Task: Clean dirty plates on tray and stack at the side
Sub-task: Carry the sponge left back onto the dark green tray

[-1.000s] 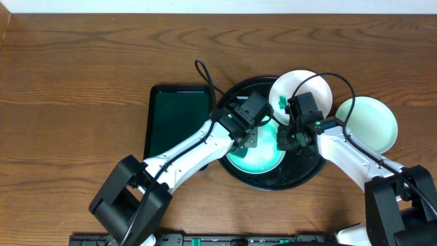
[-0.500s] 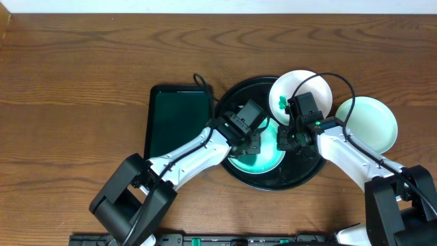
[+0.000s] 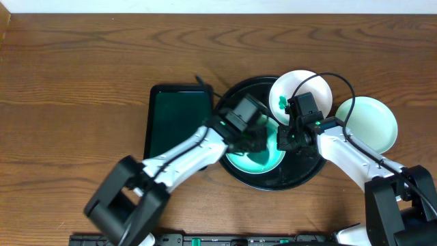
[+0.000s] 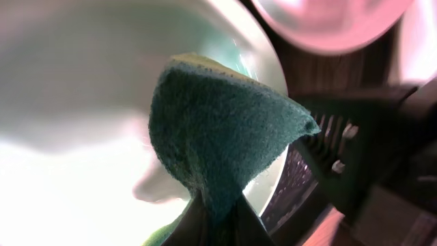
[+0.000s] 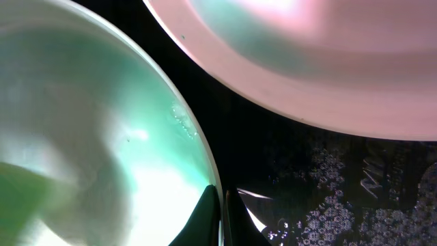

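Note:
The round black tray [image 3: 307,173] holds a mint plate [image 3: 259,160] at its middle and a white plate [image 3: 307,85] with a green smear [image 3: 282,103] on its far rim. A third pale plate [image 3: 372,123] lies on the table to the right. My left gripper [image 3: 254,140] is shut on a green sponge [image 4: 218,137] pressed into the mint plate [image 4: 82,102]. My right gripper [image 3: 285,140] is shut on that plate's right rim [image 5: 205,164]; the fingers [image 5: 222,215] pinch the edge. The white plate [image 5: 307,61] shows beyond.
A rectangular dark green tray [image 3: 177,119] lies left of the black tray, touching it. A black cable [image 3: 203,76] loops over its far right corner. The brown wooden table [image 3: 82,82] stretches to the left and back.
My left gripper with the sponge has slid to the right over the mint plate, and a little toward me. The right gripper and the plates have not moved.

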### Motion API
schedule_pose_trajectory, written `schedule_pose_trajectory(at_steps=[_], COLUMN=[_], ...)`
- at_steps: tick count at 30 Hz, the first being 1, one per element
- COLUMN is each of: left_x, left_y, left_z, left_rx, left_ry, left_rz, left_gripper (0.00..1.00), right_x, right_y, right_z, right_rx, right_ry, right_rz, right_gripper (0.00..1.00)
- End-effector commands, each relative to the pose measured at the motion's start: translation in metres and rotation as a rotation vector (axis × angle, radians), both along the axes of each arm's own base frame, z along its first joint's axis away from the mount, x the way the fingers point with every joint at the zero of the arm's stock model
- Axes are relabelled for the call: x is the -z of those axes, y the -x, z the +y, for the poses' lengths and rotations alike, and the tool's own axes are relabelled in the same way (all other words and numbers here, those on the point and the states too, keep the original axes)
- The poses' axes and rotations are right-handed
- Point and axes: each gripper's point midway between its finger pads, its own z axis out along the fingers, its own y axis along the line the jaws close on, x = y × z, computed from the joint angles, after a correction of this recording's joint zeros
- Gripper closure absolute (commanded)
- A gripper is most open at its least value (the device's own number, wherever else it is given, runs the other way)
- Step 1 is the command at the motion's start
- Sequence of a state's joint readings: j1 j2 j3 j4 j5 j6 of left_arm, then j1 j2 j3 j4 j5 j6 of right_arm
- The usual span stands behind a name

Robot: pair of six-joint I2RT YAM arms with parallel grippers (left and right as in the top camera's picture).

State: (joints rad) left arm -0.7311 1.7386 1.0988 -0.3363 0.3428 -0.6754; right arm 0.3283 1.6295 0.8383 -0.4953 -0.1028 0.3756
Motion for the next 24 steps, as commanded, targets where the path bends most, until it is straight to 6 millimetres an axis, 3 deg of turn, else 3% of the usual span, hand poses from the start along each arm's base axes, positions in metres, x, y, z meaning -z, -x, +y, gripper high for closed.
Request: schedule_pose_trajectory(at_steps=[1,5,8,11,16,24], left_x=[-0.056,-0.077,-0.079,-0.066,-0.028,-0.002], left_y=[-0.034,-0.047,-0.048,-0.046,-0.03,-0.019], left_z=[0.033,0.085,0.129,0.168,0.24,0.258], left_rx=[-0.086,-0.147,-0.19,-0.249,-0.366,-0.386], left_ry=[0.069,0.034,-0.029,-0.13,-0.412,-0.497], left_rz=[-0.096,-0.131,-0.12,-0.073,0.016,0.026], left_gripper=[0.93,0.93,0.93,0.93,0.92,0.92], right_x=[0.004,0.004,0.004,0.004,0.004,0.004], right_y=[0.008,0.007,0.008,0.008,0.008,0.008], right_z=[0.007,0.007,0.007,0.007,0.007,0.007], right_rx=[-0.014,-0.013,-0.013,-0.013,-0.014,-0.013], right_ry=[-0.024,-0.024,-0.024,-0.024,-0.024,-0.024], right_rz=[0.025,0.024,0.025,0.025,0.025,0.025], right_gripper=[0.99,0.99,0.99,0.99,0.99,0.99])
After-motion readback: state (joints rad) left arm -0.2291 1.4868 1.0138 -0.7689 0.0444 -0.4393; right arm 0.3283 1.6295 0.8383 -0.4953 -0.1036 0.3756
